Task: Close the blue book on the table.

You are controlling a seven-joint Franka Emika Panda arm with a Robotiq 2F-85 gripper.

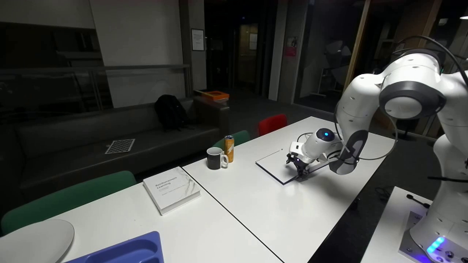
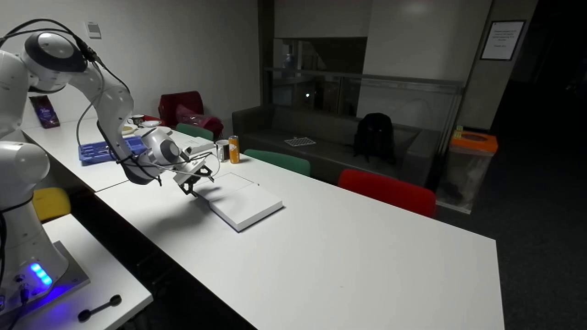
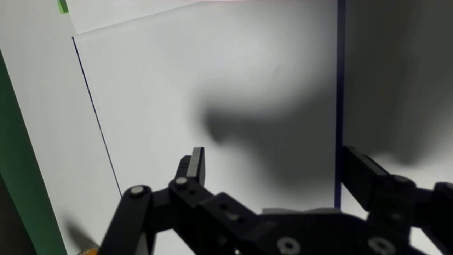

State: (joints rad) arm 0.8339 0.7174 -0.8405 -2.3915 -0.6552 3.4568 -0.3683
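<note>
Gripper (image 3: pixel 271 153), spread wide, stands at the robot-side edge of the open blue book (image 2: pixel 245 204), contact unclear; the book lies between the long edges of the table (image 2: pixel 367 256).

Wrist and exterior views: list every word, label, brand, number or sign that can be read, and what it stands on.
"Reinforcement Learning": cover of the white book; smaller lines below are too small to read.
White lightning bolt, no readable word: orange can.
Framed notice: lines too small.
Dark packet: lettering too blurred.
Blue book: no text shows on its pages.
Nothing else is legible.
</note>
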